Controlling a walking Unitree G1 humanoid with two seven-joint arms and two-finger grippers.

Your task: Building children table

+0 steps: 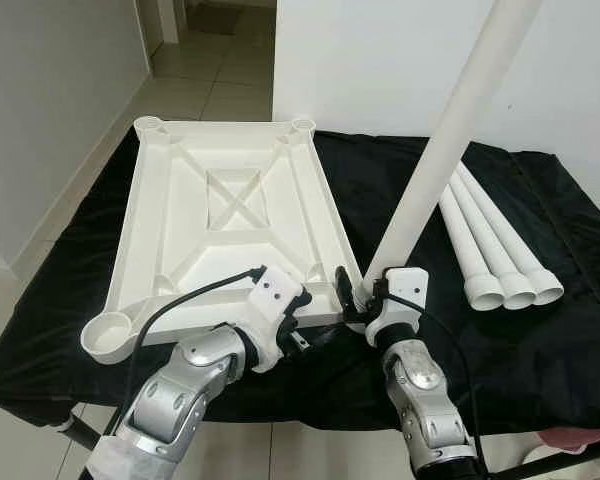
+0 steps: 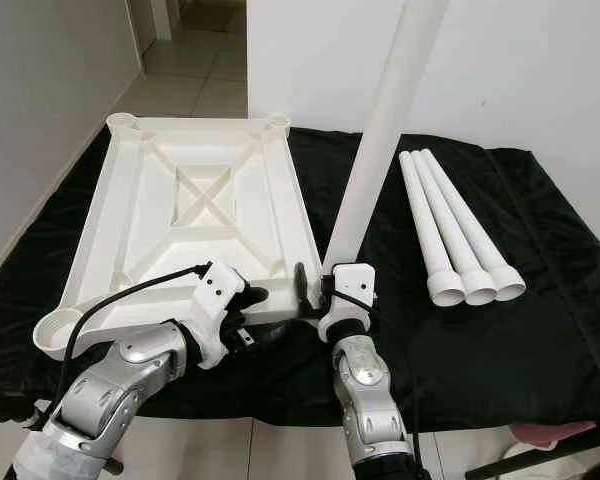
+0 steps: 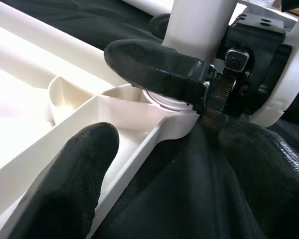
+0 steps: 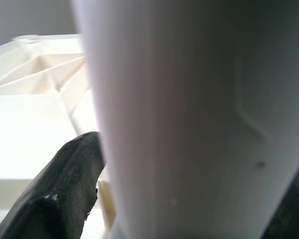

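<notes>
Leg [image 1: 435, 170] insertion: our right gripper [image 1: 363, 291] clamps 1 leg in the tabletop [image 1: 230, 215] corner socket; left gripper [image 1: 302, 322], fingers spread, braces the rim. Next, we judge, press it home.

Home interior: tiled floor [image 1: 215, 75], white walls [image 1: 50, 100], hallway, black-draped table [image 1: 540, 330].

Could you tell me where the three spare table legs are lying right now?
The three spare legs lie side by side on the black cloth, on the robot's right, beyond the upright leg.
</notes>
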